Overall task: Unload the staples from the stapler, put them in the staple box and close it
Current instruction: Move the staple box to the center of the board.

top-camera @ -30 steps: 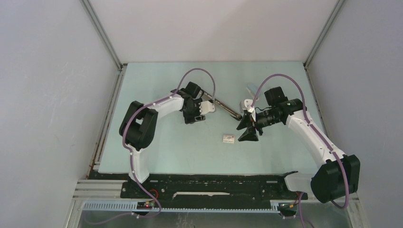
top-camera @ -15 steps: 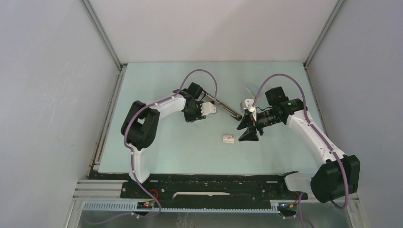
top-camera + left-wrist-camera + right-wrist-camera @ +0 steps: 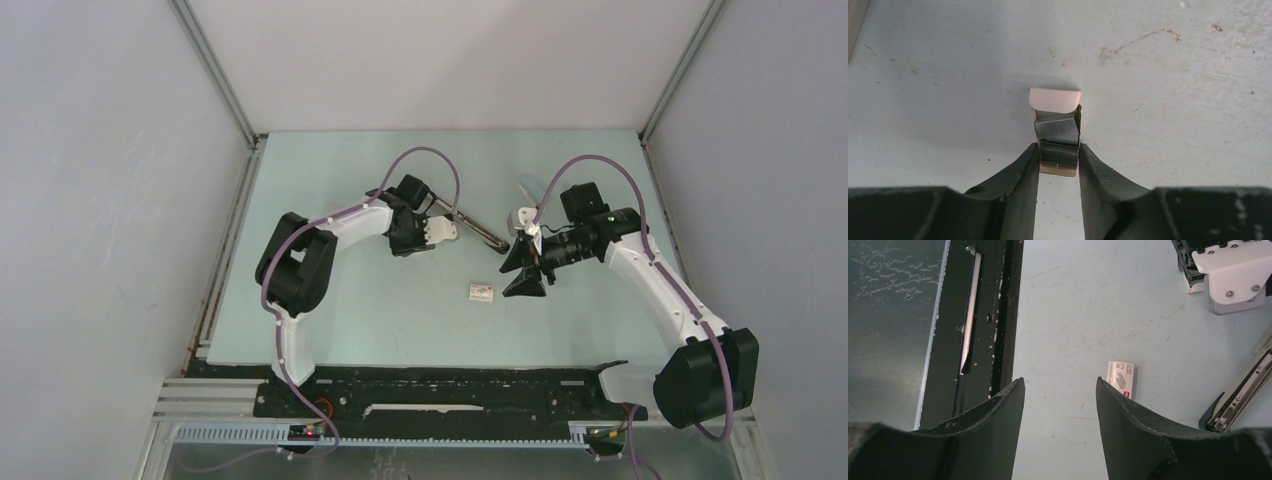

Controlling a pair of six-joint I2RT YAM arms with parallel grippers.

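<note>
Left hand (image 3: 1058,159) has narrowed over the last second. Fingers (image 3: 1024,167) now pinch both sides of small pale tray (image 3: 1055,99). Staples (image 3: 1057,129) lie in tray as grey strips, on worktop (image 3: 1173,100) just beside open stapler (image 3: 470,226). Judgement: staples already out (grip only just seating). Right hand (image 3: 1060,390) unchanged: jaws apart, empty, near stapler.

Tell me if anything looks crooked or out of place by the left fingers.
Yes. In the open box between the left fingers, the upper strip of staples lies tilted, crooked against the strip below it and the box walls.
</note>
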